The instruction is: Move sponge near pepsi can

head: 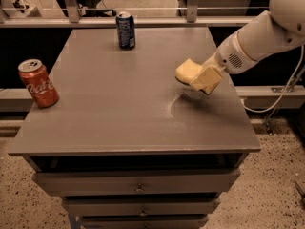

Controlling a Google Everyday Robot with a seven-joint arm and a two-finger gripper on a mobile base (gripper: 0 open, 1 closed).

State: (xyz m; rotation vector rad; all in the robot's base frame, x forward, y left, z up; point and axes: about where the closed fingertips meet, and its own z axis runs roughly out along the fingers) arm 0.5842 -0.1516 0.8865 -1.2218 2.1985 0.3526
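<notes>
Gripper (199, 78) grips sponge (187, 71) nr table (119, 123) right edge; pepsi can (126, 30) at far edge.

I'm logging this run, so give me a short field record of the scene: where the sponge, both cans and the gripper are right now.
sponge: pale yellow, held just above the right side of the table, shadow beneath it
gripper: over the table's right side, jaws closed on the sponge
pepsi can: upright near the far edge, well apart from the sponge
red cola can: upright at the left edge
table: grey top, drawers below
task status: sponge not yet near the pepsi can
</notes>
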